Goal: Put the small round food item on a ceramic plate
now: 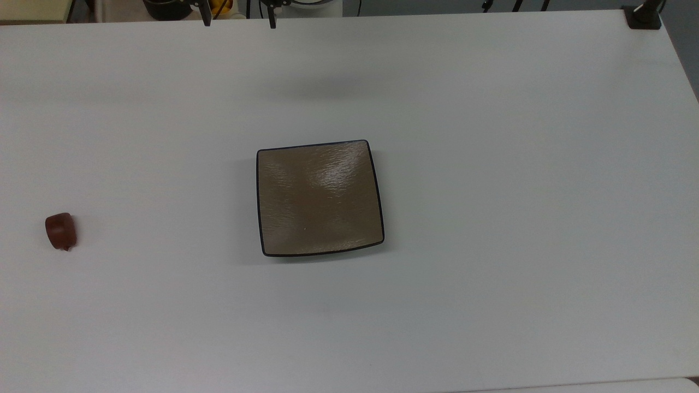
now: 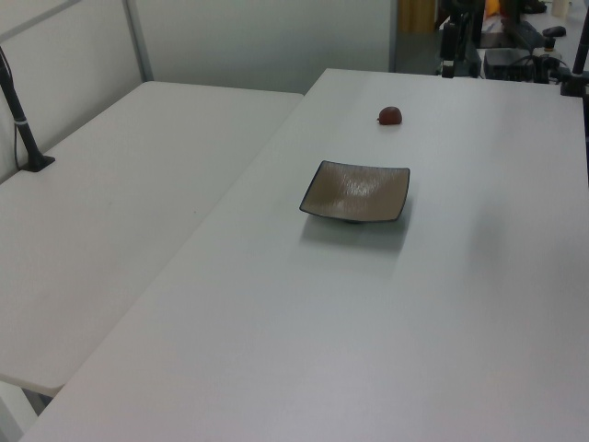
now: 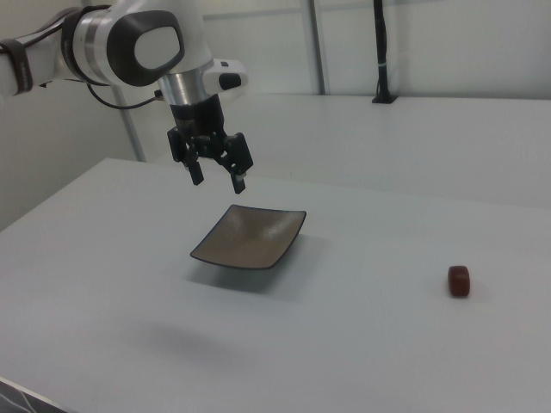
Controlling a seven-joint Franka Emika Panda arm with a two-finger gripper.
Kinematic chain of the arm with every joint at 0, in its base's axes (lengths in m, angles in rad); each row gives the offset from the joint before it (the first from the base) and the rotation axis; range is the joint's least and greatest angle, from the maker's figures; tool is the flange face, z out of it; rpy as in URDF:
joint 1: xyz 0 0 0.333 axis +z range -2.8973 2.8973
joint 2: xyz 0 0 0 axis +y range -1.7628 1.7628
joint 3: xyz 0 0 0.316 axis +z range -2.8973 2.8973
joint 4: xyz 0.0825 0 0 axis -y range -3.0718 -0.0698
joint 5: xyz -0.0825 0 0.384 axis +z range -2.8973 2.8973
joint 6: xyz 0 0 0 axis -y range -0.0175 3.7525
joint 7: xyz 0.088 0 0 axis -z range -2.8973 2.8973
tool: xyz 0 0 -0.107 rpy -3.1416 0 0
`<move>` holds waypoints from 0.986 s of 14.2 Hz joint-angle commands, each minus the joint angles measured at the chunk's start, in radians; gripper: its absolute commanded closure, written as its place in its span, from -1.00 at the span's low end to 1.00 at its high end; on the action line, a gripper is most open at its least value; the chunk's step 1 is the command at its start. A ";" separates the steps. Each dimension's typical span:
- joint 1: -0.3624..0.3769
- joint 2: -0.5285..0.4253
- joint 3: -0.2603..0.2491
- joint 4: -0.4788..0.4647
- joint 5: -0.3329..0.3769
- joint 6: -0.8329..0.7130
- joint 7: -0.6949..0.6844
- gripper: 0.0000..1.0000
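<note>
The small round food item [image 1: 60, 231] lies alone on the white table [image 1: 491, 164], near the top view's left edge and a little below the plate's mid-height; in the right view it sits far to the right, low in the picture [image 3: 459, 280]. It is a stubby reddish-brown lump with a small nub at one end, and nothing touches it. The ceramic plate [image 1: 319, 197] — square, glossy tan, with a thin black rim — rests near the table's middle, well apart from the food item and bare.

The gripper [image 3: 217, 177] hangs in the air with its fingers spread and nothing between them, high above the table, on the side of the plate away from the lump in the right view. In the top view its two fingertips poke in at the upper edge [image 1: 239, 22].

The step in hand looks like the reach toward the lump, and none of the task is done yet. To do it well, I would cross over while staying high (the plate's raised rim lies off to the side of the way), centre the spread fingers over the lump, then come straight down. Such a small rounded thing may roll or squirt out of an off-centre pinch — so closing across its flatter sides, low near the table, seems safest.
</note>
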 commanded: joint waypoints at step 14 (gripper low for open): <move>-0.044 0.035 -0.002 -0.052 -0.113 0.274 -0.256 -1.00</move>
